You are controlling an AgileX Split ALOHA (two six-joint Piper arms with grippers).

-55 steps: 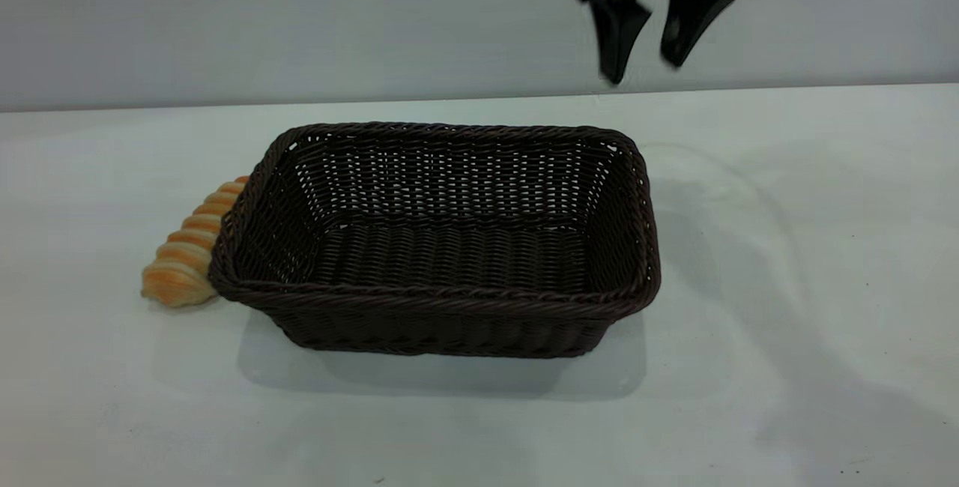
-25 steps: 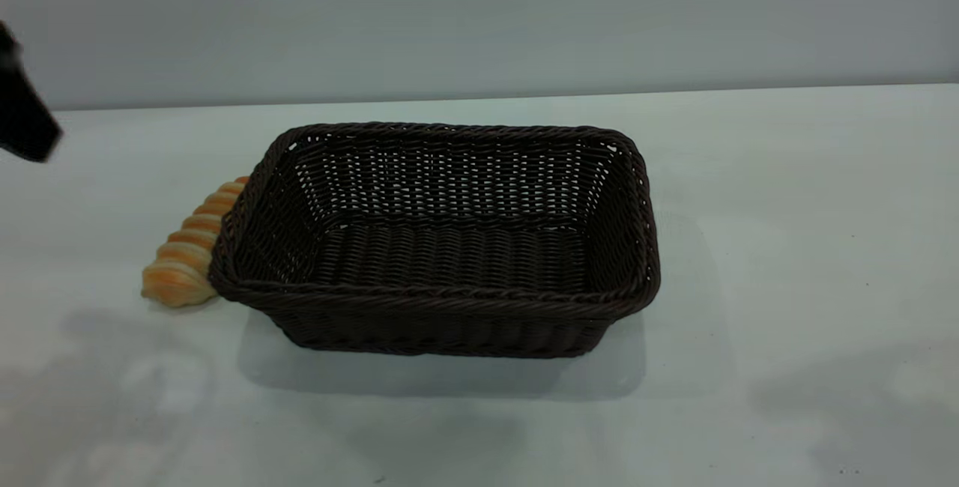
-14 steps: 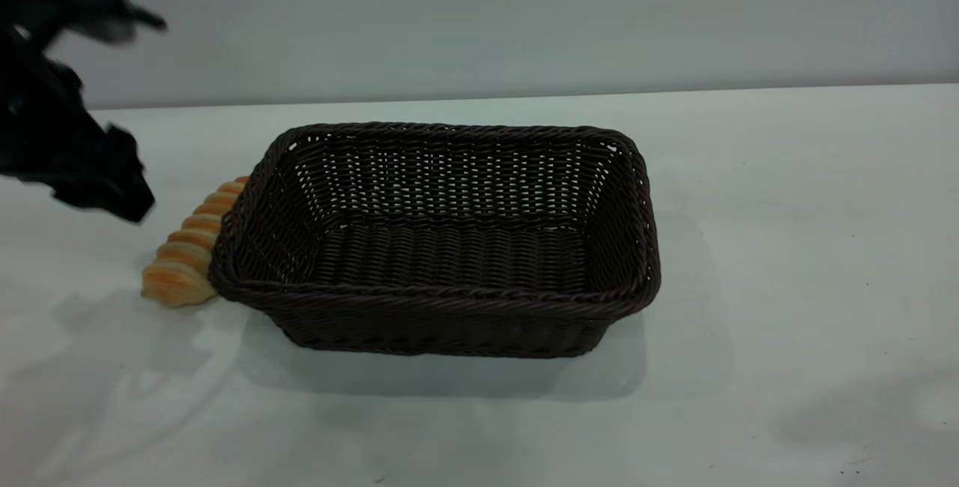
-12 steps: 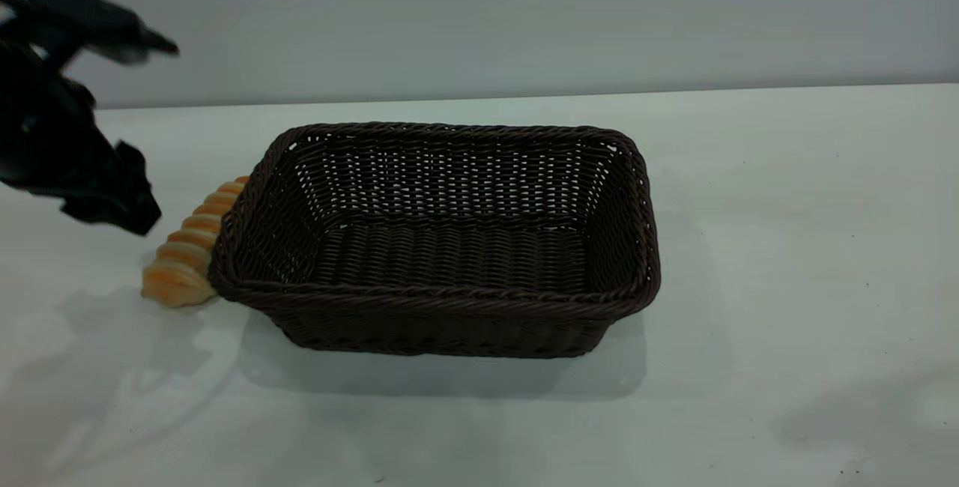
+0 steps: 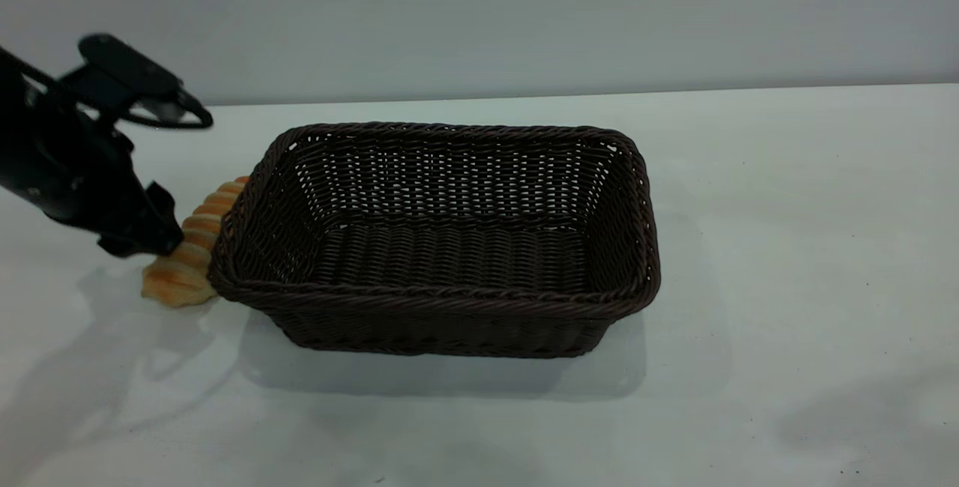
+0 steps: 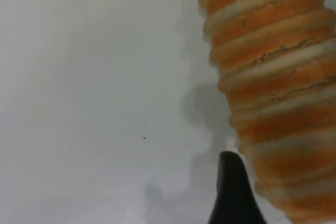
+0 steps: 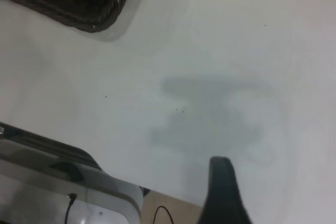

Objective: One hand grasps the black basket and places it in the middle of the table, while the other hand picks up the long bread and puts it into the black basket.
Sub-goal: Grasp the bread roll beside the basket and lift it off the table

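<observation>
The black left pincer gripper (image 5: 153, 236) is low over the near end of the long ridged golden-orange bread (image 5: 187, 251); whether it is open I cannot tell. The loaf lies on the white table (image 5: 749, 247) against the left side of the dark woven basket (image 5: 442, 300), its long axis running away from the camera

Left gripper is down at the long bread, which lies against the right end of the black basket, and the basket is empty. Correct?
Not quite. The long bread lies against the left end of the black basket, not the right, as the exterior view shows. The rest holds: the left gripper is down at the bread, and the basket is empty.
</observation>
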